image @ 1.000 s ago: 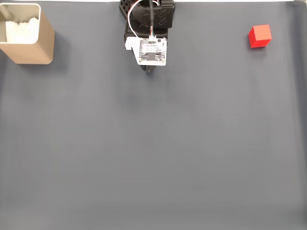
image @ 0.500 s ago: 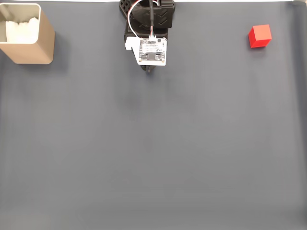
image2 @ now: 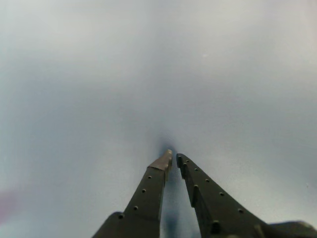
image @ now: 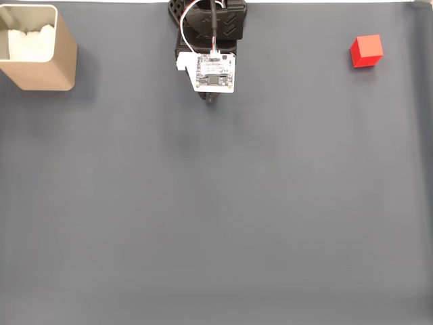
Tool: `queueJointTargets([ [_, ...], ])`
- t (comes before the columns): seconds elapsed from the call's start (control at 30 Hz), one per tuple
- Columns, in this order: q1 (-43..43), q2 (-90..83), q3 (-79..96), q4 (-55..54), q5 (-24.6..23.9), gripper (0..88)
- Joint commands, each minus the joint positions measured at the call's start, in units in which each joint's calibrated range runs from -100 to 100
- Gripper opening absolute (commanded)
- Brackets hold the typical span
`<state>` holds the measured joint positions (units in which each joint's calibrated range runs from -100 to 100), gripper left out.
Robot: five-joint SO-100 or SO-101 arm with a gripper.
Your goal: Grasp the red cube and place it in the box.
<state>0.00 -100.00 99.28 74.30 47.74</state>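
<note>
Far right of hand (image: pixel 212 99), red cube (image: pixel 366 51), well apart

My arm (image: pixel 208 27), top centre of the fixed view: black moulded shell, chevron markings, white circuit board (image: pixel 215 72), red, white and black cables. My gripper (image2: pixel 173 159), bottom of the wrist view: two dark tapered fingers (image2: pixel 148 193) dotted with small holes.

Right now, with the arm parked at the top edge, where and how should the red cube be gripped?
Take the red cube from above, fingers on two opposite side faces. It sits flat and alone on the grey mat, slightly rotated, so turn the wrist to match. The gripper looks closed and must open first.
</note>
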Motion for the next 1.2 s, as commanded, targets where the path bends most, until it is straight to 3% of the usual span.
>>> queueJointTargets([
  [0.0, 0.6, 0.1, 0.5, 1.4, 0.6, 0.0],
  [0.33, 0.7, 0.1, 0.5, 0.8, 0.9, 0.0],
  [0.63, 1.9, 2.9, -1.9, -9.5, 0.3, 0.0],
  [1.17, -2.8, 24.7, -30.5, -13.5, -2.7, 0.0],
])
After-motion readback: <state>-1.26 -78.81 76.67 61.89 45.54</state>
